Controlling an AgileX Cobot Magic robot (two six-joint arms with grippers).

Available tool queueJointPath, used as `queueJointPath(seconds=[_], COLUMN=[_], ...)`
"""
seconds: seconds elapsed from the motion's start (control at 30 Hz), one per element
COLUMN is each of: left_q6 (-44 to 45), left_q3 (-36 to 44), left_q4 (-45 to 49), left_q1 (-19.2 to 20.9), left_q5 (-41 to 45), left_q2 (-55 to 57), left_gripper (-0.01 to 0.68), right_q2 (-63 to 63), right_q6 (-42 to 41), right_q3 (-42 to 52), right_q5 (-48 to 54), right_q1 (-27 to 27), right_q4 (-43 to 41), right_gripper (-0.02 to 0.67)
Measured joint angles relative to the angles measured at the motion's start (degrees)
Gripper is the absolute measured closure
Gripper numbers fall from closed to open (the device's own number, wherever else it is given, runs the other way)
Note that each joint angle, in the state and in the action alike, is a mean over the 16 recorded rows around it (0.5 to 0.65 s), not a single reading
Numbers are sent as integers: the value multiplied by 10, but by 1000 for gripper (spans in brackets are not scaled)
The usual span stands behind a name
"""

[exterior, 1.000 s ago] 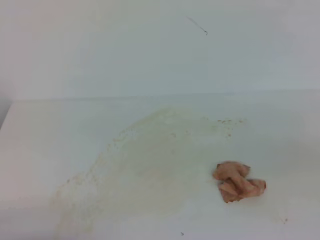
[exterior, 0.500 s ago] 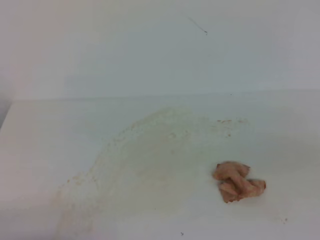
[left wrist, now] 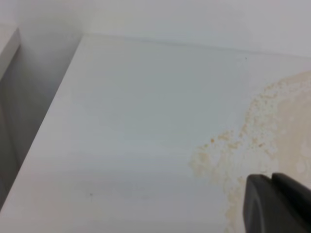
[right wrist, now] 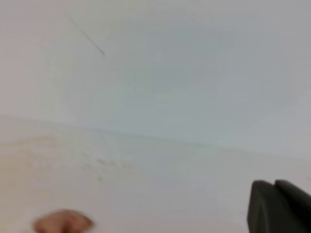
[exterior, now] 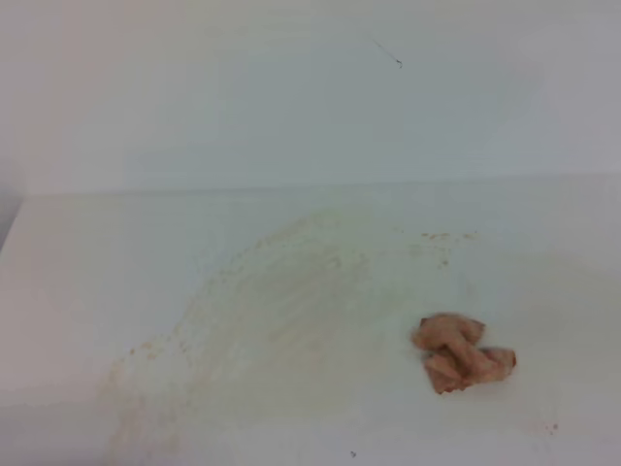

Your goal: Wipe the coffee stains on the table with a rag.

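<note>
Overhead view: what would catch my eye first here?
A crumpled pink rag lies alone right of centre on the white table. Left of it, the faint tan coffee stains fan out far wider than the rag, trailing toward the near left with brown specks behind.

The coffee stains (exterior: 262,320) spread as a faint tan smear across the white table (exterior: 78,282) — a wide, ragged-edged band running from about 7 o'clock near the front edge up toward 1 o'clock, with small brown specks (exterior: 441,236) at its far end. The rag (exterior: 461,352), a small salmon-pink cloth crumpled into lumpy folds, lies at about 4 o'clock — just beside the smear's right edge
</note>
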Motion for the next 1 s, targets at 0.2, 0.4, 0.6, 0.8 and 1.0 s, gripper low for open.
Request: queueJointPath(seconds=[0.2,0.4,0.6,0.8,1.0], left_q6=[0,0,0,0,0], left_q3=[0,0,4,11,13], left_q4=[0,0,0,0,0], left_q1=[0,0,0,0,0], left_q5=[0,0,-1,-4,-4], left_q2=[0,0,-4,-8,-8], left_gripper=[674,674,674,673,673], right_q2=[-89,-171,-218,-226,-226], right_q6=[1,36,75,96,96], right_q3=[116,220,267,271,271], right_q5=[-62,-87,-54,-15,-5], right_q1=[-51,-88,-110,-117,-117], right_q4=[-57,-59,-38,-28,-29], right_gripper=[652,652,652,652,652])
